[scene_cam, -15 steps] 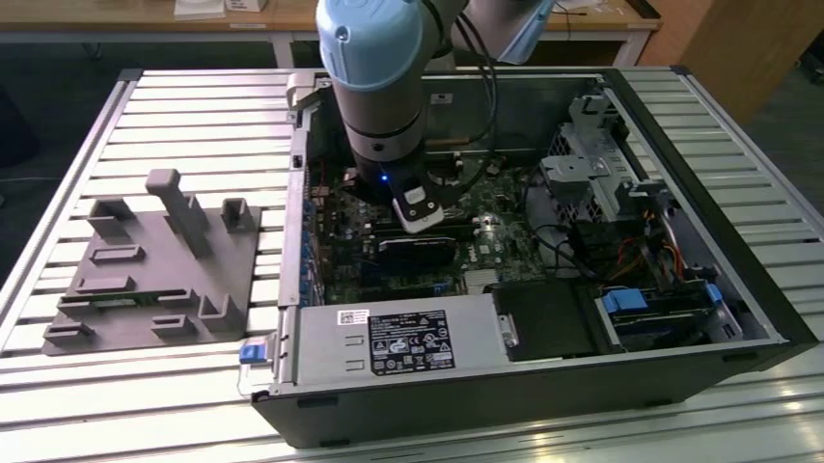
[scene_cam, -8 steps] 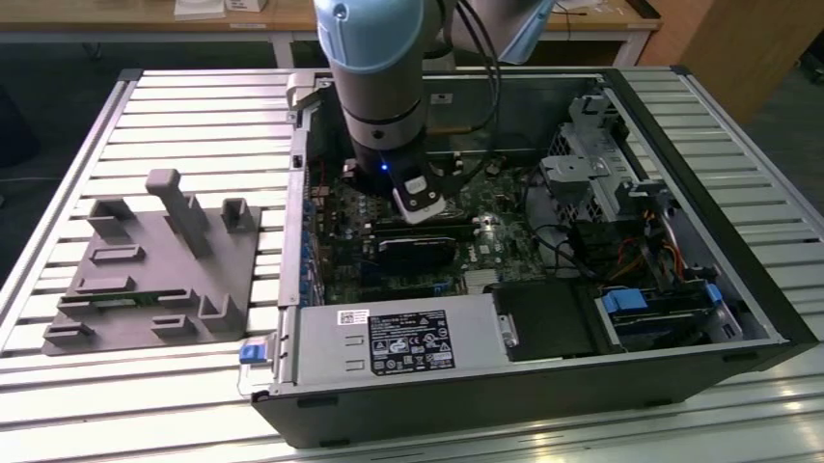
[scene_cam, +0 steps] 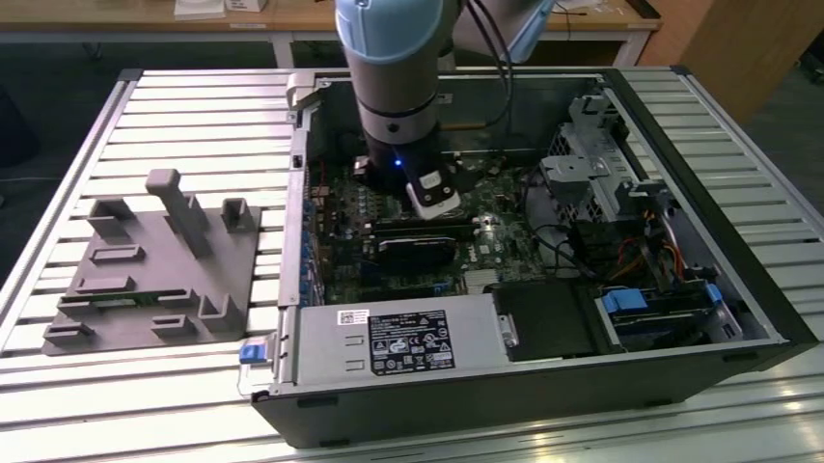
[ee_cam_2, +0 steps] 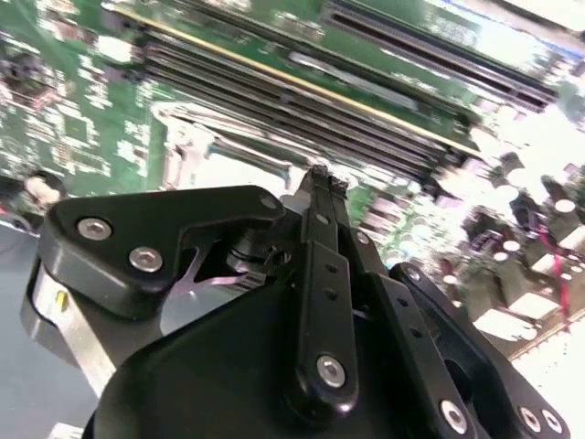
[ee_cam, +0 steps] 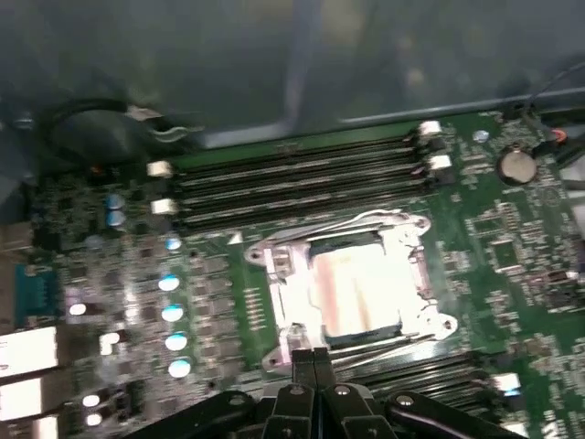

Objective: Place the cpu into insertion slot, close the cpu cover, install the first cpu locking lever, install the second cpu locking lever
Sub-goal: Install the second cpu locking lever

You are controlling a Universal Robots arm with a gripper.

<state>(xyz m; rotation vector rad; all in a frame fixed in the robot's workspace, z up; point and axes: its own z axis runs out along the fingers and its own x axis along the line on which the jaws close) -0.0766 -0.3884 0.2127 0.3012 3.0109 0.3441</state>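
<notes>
**CPU seated, cover down over the socket**

Below me in the first wrist view, the cpu (ee_cam: 352,288) lies flat in the insertion slot (ee_cam: 413,274), its pale metal top glaring in the light. The cpu cover (ee_cam: 283,265), a thin silvery frame, lies level around the chip, whose top shows through its window. The socket sits on the green board between two banks of long black memory slots.
</notes>
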